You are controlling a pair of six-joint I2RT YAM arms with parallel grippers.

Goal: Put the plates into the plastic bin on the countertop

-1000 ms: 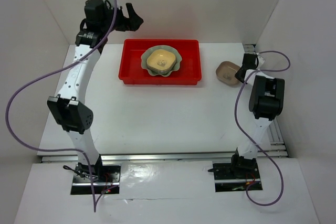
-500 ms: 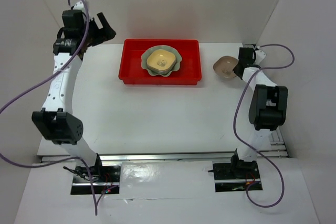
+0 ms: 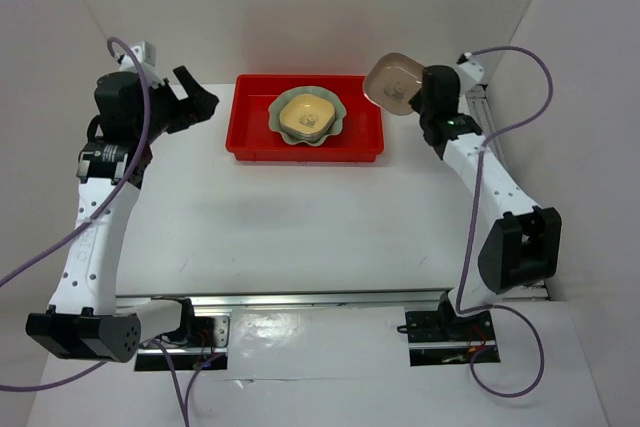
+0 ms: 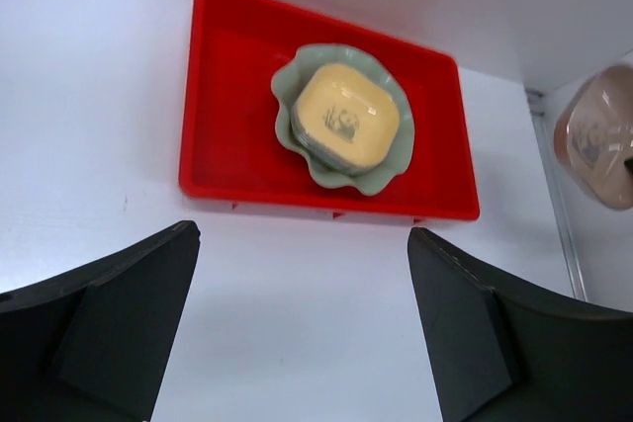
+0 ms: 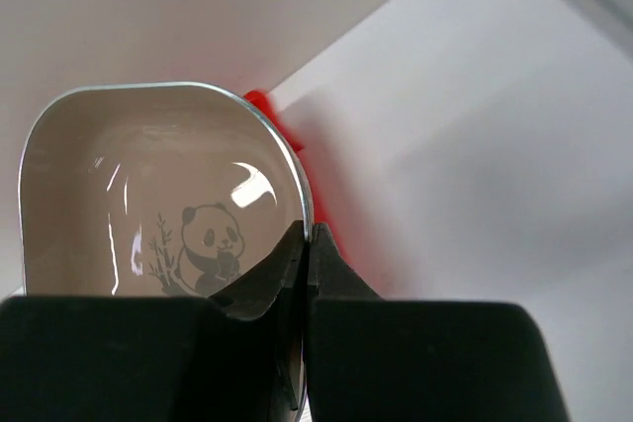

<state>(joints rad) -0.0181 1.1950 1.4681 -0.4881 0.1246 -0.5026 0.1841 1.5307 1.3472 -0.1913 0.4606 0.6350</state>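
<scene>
White counter (image 3: 300, 207): right gripper (image 5: 307, 254) is clamping glossy brown rounded-square dish (image 5: 148, 185) by rim; thin edge-hold possibly risking slip short of red plastic bin (image 3: 255, 122) leftward.

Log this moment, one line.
right claw: shut on brown dish, aloft beside red bin; left claw: open; bin: yellow dish on green dish

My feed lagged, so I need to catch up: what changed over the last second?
The right gripper, shut on the brown dish, raised it off the countertop and carried it left to the red bin's right end. The left gripper, open and empty, pulled back leftward from the bin. The yellow dish on the green scalloped dish stayed put.
</scene>
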